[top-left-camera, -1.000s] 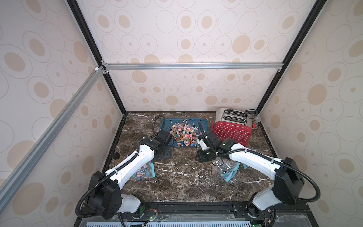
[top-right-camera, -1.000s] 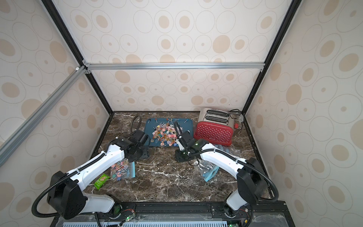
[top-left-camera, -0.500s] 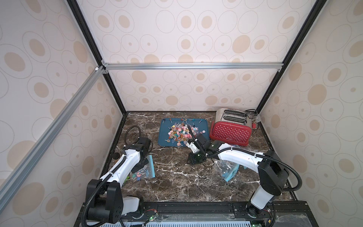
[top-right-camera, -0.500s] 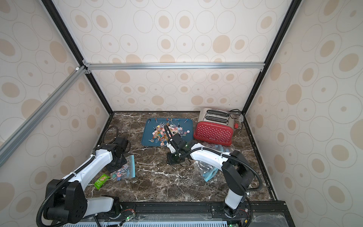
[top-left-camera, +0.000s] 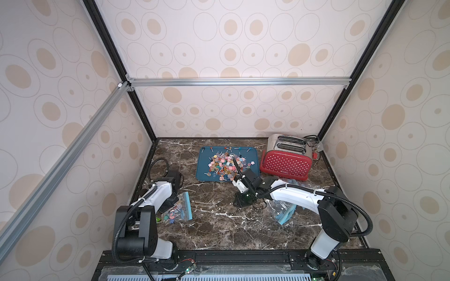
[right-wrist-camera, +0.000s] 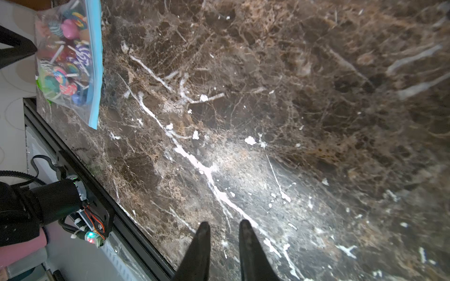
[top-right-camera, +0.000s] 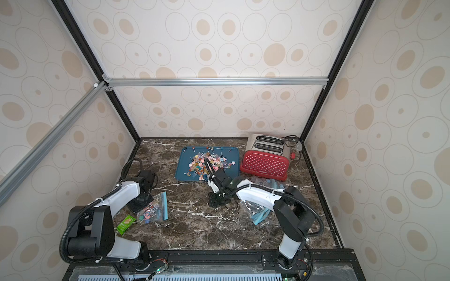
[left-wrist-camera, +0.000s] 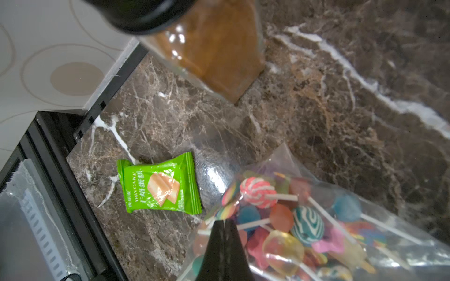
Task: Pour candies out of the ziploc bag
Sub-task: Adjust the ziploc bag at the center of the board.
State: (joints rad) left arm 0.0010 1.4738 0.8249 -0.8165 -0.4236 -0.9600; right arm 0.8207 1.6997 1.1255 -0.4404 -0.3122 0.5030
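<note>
Left arm came back from tray [top-left-camera: 203,170] to bag [left-wrist-camera: 401,233]; left gripper [left-wrist-camera: 222,222] clenched, tips on bag edge, candies [left-wrist-camera: 258,194] just beyond. Right gripper [right-wrist-camera: 224,225] slightly parted, empty.

clear ziploc bag [top-left-camera: 179,210], multicoloured candies [left-wrist-camera: 258,192] inside, rests on marble table [top-left-camera: 219,226].

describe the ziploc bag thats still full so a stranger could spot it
On the marble table, look on the left arm's side, near the wall. The ziploc bag lies there beside a green snack packet. Unlike the crumpled bag under the right arm, which looks empty, it is packed with colourful lollipops.
</note>
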